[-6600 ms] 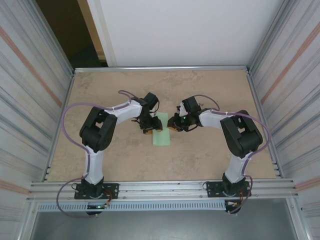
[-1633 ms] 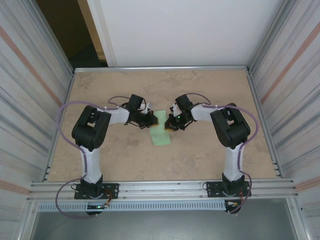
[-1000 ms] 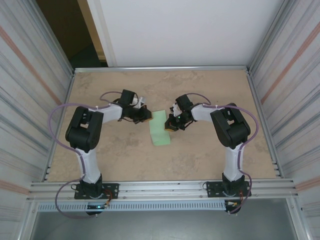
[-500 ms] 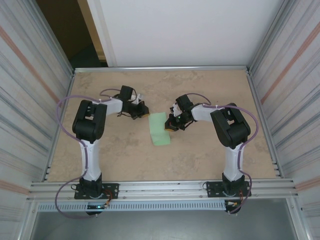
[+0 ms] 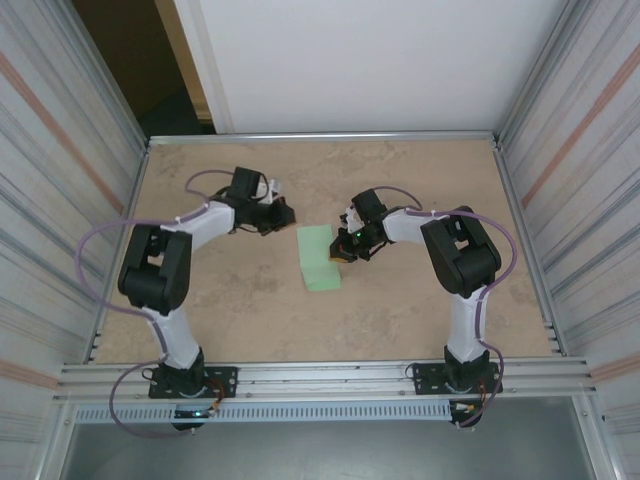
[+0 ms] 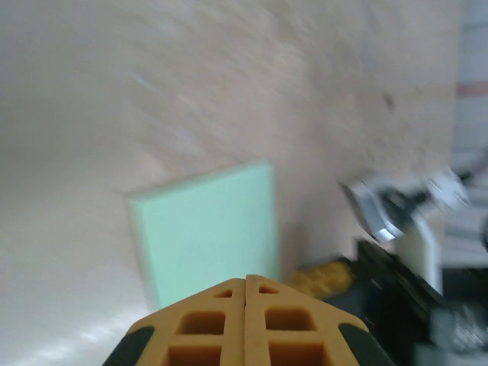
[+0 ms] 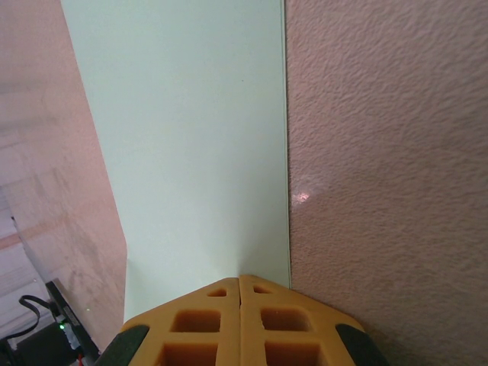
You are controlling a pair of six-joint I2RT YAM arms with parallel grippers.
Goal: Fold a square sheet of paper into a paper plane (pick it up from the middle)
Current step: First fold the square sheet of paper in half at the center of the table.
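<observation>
The pale green paper (image 5: 319, 258) lies flat on the table, folded into a narrow rectangle rather than a square. My right gripper (image 5: 343, 250) is shut, its tip resting on the paper's right long edge; in the right wrist view the closed tip (image 7: 240, 279) sits on the sheet (image 7: 191, 137) just inside that edge. My left gripper (image 5: 286, 214) is shut and empty, up and left of the paper, clear of it. The left wrist view looks past its closed tip (image 6: 245, 279) to the paper (image 6: 206, 229) and the right gripper's yellow fingers (image 6: 328, 273) beyond. No finished plane is in view.
The tan tabletop (image 5: 400, 310) is bounded by a metal rail (image 5: 320, 137) at the back and ribbed side walls (image 5: 70, 200). An aluminium frame (image 5: 320, 378) carrying both arm bases runs along the near edge.
My left gripper has drawn back from the paper's left edge, up and to the left, with the elbow swinging outward. The right gripper and the paper have stayed put.
</observation>
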